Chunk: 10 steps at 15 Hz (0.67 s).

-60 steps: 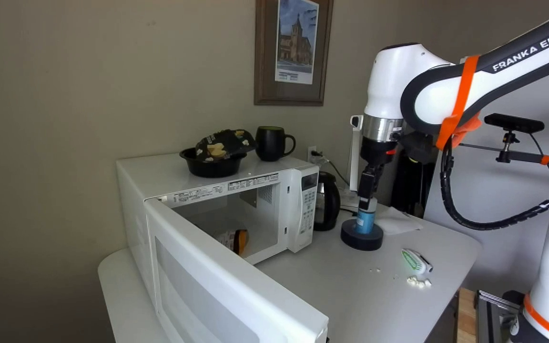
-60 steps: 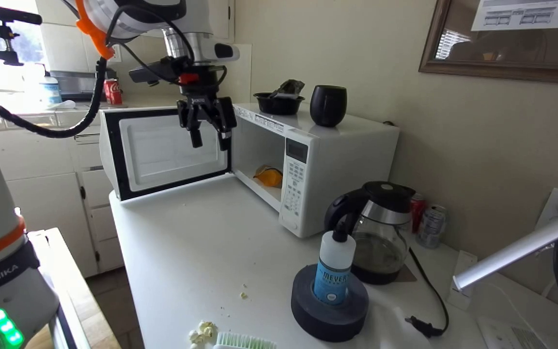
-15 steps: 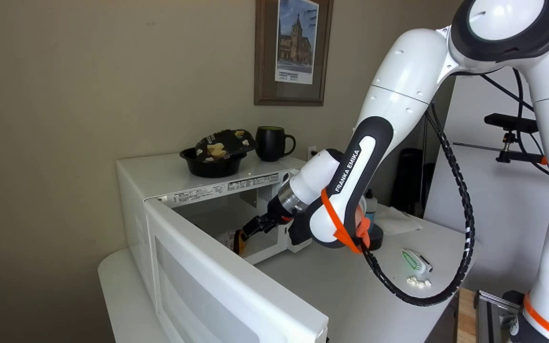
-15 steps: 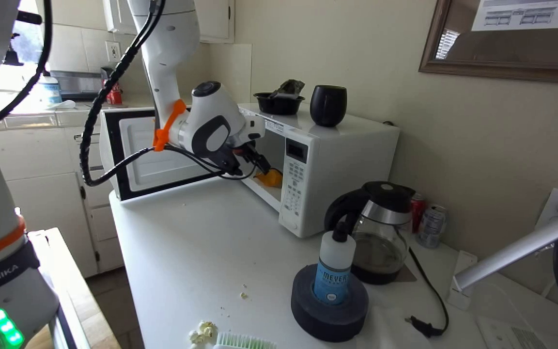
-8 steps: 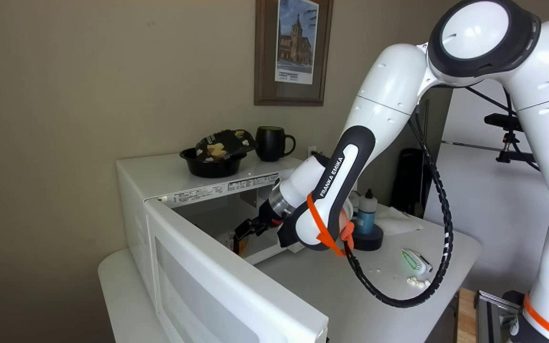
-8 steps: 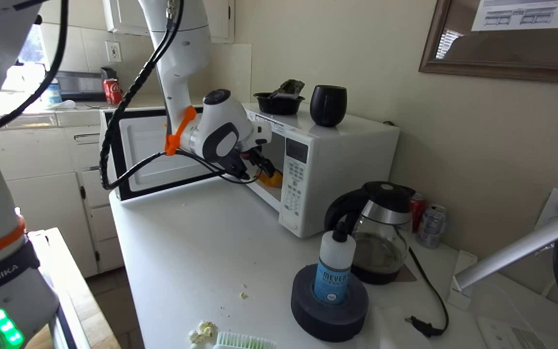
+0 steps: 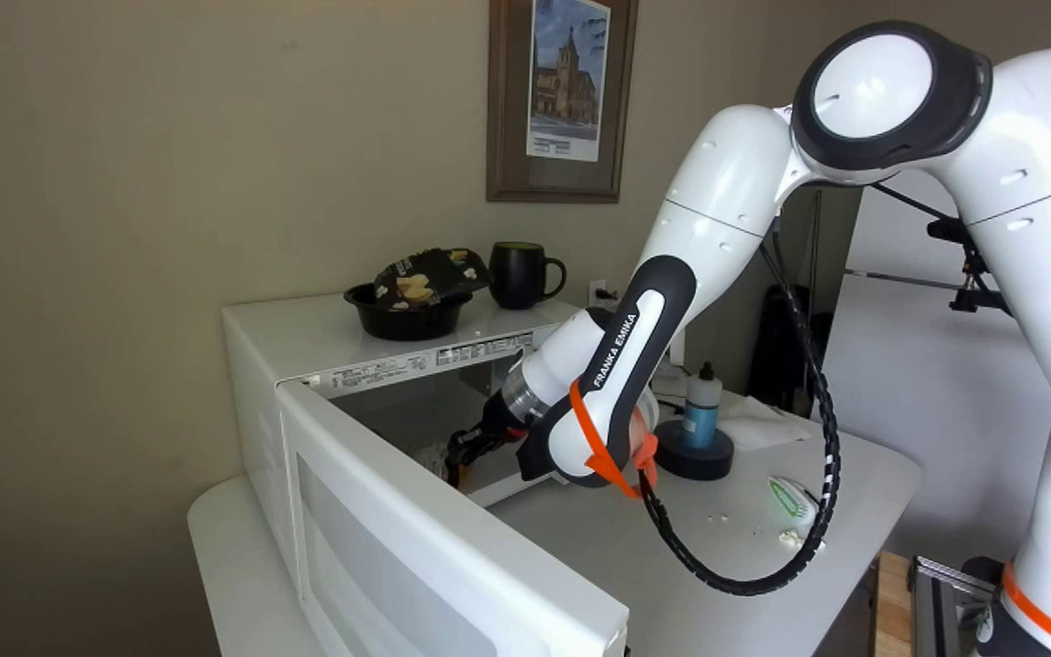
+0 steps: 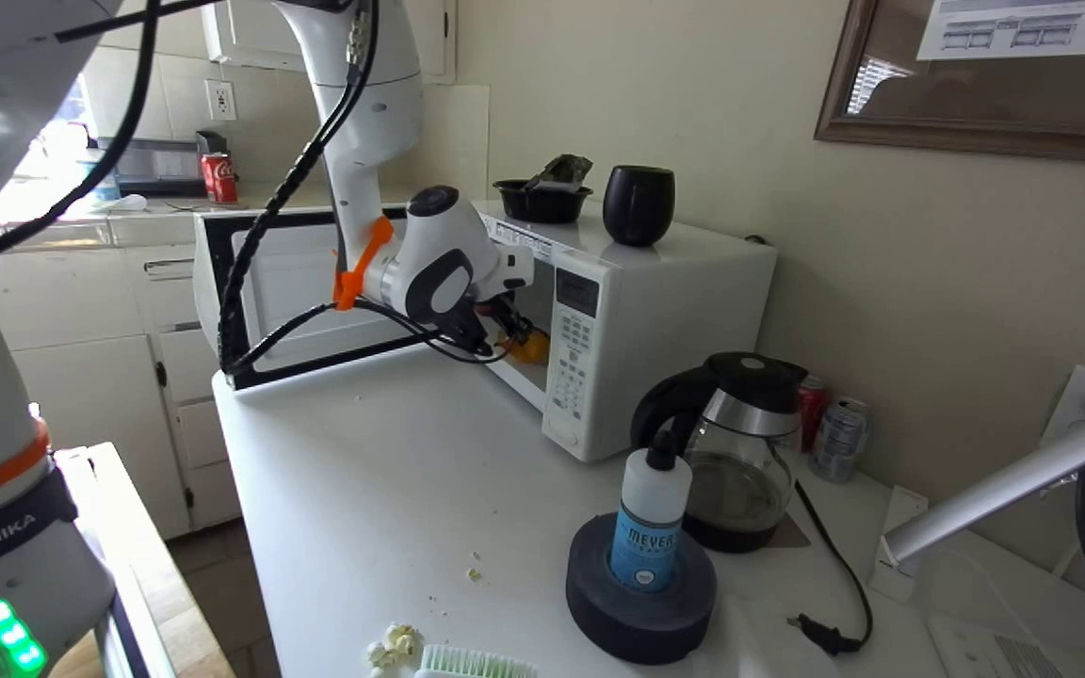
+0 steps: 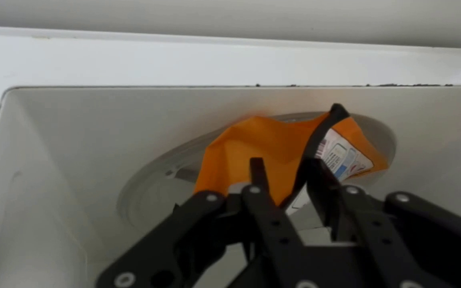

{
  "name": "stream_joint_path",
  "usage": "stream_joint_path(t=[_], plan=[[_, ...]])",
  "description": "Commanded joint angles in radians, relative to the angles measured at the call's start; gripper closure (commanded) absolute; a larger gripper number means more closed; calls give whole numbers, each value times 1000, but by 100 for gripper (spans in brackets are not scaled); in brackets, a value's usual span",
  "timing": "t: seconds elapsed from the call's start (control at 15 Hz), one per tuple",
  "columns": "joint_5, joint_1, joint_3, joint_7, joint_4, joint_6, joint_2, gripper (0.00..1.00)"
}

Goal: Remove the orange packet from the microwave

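Note:
The white microwave (image 7: 306,319) stands on the counter with its door (image 7: 452,538) swung wide. Inside it lies the orange packet (image 9: 254,148), which has a black band and a white label. It shows as an orange patch in an exterior view (image 8: 533,349), partly covered by the gripper. My gripper (image 9: 286,164) reaches in through the opening, down to the packet. In the wrist view its two fingertips stand apart, with orange packet and black band showing between and behind them. Whether they touch the packet cannot be made out.
On the microwave's top sit a black bowl (image 7: 407,319) with a crumpled dark bag and a black mug (image 7: 518,278). A glass kettle (image 8: 740,480) and a blue-labelled bottle (image 8: 648,532) in a dark ring stand nearby. The microwave's front lip (image 9: 134,64) runs close to the gripper.
Over four seconds my arm has swung from the counter into the microwave. In the last second the gripper has pushed deeper, down to the packet, and its fingers have drawn closer together.

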Motion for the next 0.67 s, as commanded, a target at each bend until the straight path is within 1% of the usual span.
stream_joint_path(t=[0.0, 0.07, 0.33, 0.47, 0.6], plan=[[3, -14, 17, -7, 32, -7, 33, 98], [1, -15, 18, -8, 31, -4, 34, 100], [-17, -31, 32, -8, 7, 7, 19, 100], [-56, -66, 71, -2, -40, 22, -9, 100], [-110, -108, 114, 6, -117, 53, -54, 100]])
